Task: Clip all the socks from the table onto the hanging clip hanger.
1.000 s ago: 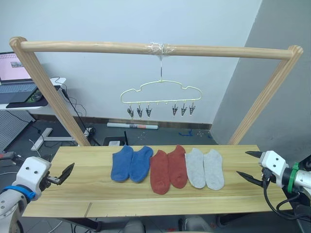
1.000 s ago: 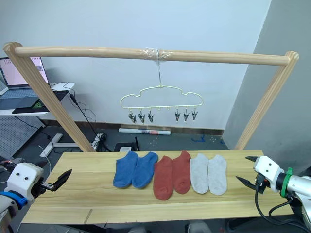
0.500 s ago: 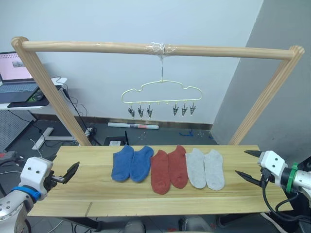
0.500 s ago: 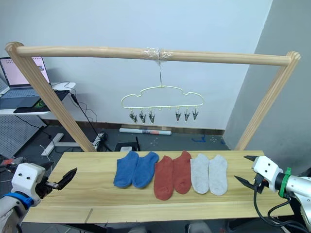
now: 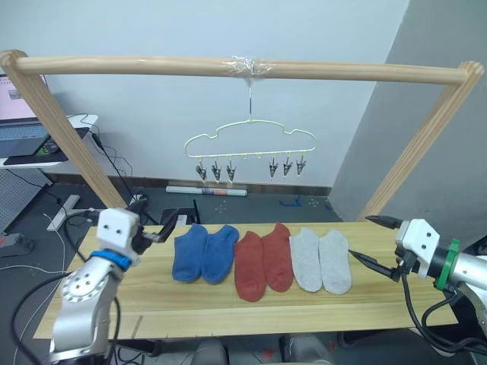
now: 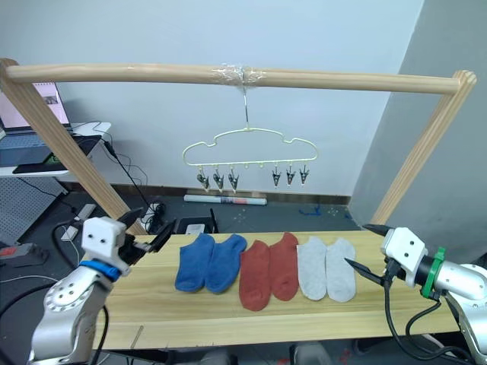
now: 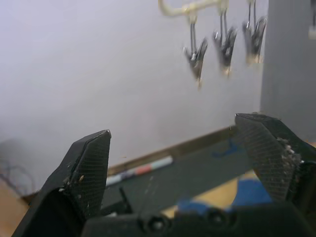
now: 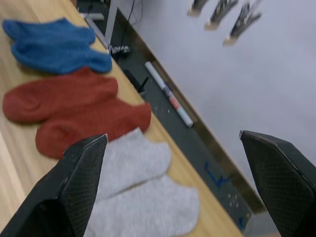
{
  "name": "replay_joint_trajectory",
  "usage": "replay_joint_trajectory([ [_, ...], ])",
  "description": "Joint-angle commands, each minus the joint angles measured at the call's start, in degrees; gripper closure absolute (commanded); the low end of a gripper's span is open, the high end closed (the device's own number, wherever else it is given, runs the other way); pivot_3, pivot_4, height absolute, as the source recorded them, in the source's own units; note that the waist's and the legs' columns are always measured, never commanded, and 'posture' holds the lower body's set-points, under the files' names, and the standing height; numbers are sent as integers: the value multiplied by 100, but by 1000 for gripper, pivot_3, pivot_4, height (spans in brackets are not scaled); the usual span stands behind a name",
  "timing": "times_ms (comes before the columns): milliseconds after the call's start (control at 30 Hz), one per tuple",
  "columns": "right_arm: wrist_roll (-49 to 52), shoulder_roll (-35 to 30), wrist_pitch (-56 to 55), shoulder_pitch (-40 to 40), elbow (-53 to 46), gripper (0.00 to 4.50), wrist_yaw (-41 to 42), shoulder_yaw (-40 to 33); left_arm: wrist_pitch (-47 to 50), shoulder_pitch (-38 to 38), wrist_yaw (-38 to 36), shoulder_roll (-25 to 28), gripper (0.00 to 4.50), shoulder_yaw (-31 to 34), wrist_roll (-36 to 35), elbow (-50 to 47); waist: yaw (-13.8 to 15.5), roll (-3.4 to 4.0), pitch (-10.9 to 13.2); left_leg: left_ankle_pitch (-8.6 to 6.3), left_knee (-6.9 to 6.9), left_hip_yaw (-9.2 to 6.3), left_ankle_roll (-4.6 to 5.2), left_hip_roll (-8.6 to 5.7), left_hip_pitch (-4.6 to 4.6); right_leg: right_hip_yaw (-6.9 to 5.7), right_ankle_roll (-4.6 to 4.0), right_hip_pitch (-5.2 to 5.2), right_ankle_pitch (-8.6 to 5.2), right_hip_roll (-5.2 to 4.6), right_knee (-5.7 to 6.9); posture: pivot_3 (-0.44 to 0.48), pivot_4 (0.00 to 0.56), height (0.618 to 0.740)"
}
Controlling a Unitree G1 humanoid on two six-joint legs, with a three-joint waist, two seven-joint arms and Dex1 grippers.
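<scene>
Six socks lie in a row on the wooden table (image 5: 228,304): a blue pair (image 5: 202,253), a rust-red pair (image 5: 262,260) and a light grey pair (image 5: 323,260). Above and behind them the pale-yellow clip hanger (image 5: 251,141) hangs from the pole, its metal clips (image 7: 197,54) bare. My left gripper (image 5: 163,226) is open just left of the blue socks, level with their far ends. My right gripper (image 5: 361,239) is open just right of the grey socks, fingertips pointing at them. In the right wrist view its fingers (image 8: 79,182) frame the grey socks (image 8: 143,187).
A round wooden pole frame (image 5: 228,67) spans the table, its slanted legs (image 5: 72,144) standing at the back corners. A desk with a laptop (image 5: 19,125) stands far left. Cables and a white tube (image 5: 205,191) lie on the floor behind the table.
My left gripper has swung in from the table's left end to beside the blue socks. My right gripper has edged closer to the grey socks. The head camera has shifted too.
</scene>
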Motion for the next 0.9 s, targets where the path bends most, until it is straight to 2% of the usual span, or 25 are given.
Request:
replay_joint_trajectory([
  [33,331,33,463,-498,-579,0,-109,78,-122,-477,436,-347,32,-209,91,-175,-54,1,9,-1,0,-2,1,0,-1,1,2,0,-1,2,0,-93,94,740],
  [167,679,199,1175,-1067,-872,0,-291,266,-217,-868,613,-697,32,-362,131,81,-117,-3,12,0,4,-3,2,-2,-4,9,9,2,3,5,-1,-114,94,740],
  [267,1061,408,1843,-1424,-1002,0,-512,361,-345,-1077,648,-832,624,-432,152,356,-190,-4,14,0,2,-6,2,-2,-4,11,9,2,3,8,-1,-128,98,740],
  [367,1137,528,2120,-1642,-1100,0,-606,500,-533,-1266,796,-938,1438,-427,253,596,-231,-11,27,0,2,-6,2,-2,-6,12,9,2,3,8,-3,-142,104,740],
  [667,1210,769,2541,-1985,-1431,0,-849,792,-701,-1483,1072,-1051,1438,-464,450,1071,-386,-28,142,-1,2,-9,2,-2,-12,11,15,0,5,8,-6,-175,126,740],
  [900,1269,892,2824,-2284,-1644,0,-906,994,-805,-1939,1278,-1068,1438,-405,520,1543,-503,-39,222,-1,2,-14,2,-2,-15,10,33,-1,16,10,-8,-192,138,740],
])
